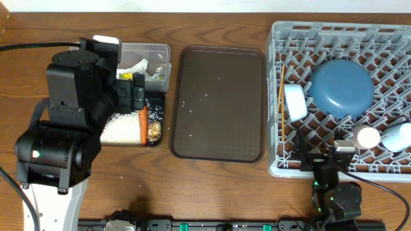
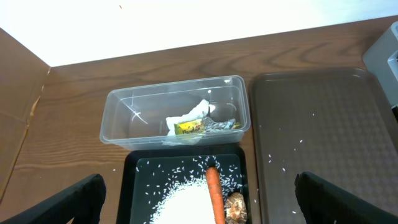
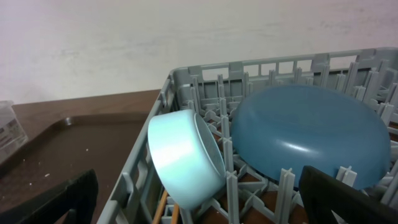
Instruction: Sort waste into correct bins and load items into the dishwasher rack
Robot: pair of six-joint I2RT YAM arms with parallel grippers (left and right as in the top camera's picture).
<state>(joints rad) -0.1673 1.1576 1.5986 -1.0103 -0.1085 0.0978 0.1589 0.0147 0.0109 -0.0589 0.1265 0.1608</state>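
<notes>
- Left gripper (image 2: 199, 200): spread wide, empty, over black tray (image 2: 134, 186) holding carrot (image 2: 213, 193), rice (image 2: 183, 202), brown lump (image 2: 236, 208).
- Clear tub (image 2: 118, 115), touching tray's far edge: napkin (image 2: 196, 112), wrapper (image 2: 189, 128), foil (image 2: 221, 124) inside.
- Right gripper (image 3: 202, 202): spread wide, empty, at rack's (image 1: 275, 128) near edge.
- Rack: upturned blue bowl centred; bowl (image 1: 295, 102) and chopsticks (image 1: 281, 96) along left edge; cups (image 1: 368, 137) in near-right corner.
</notes>
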